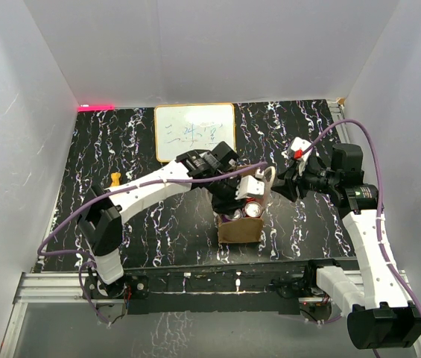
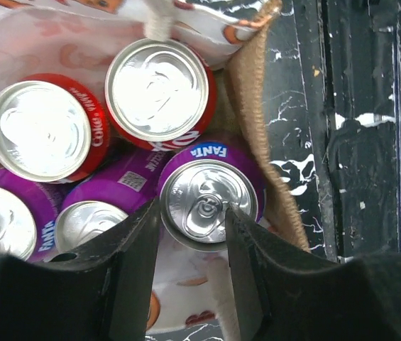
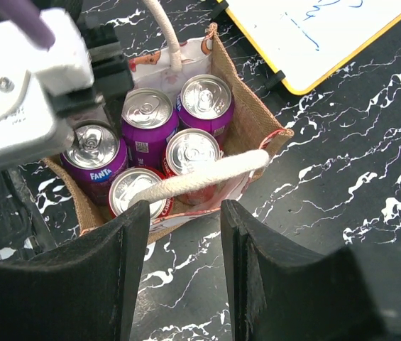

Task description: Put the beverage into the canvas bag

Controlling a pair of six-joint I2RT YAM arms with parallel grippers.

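The purple Fanta can (image 2: 204, 199) stands upright inside the canvas bag (image 1: 240, 233), against its tan side wall and packed in with four other cans (image 2: 40, 131); the bag sits on the black marbled worktop (image 3: 342, 170) between the two arms. The left hand (image 2: 193, 210) reaches down with its fingers above that can's top, not pinching it. The right hand (image 3: 184, 209) is spread and grips nothing, a cream handle (image 3: 207, 174) lying across just beyond its fingertips. The can looks already set down and released, so the next move calls for rising straight up, clear of the handles.
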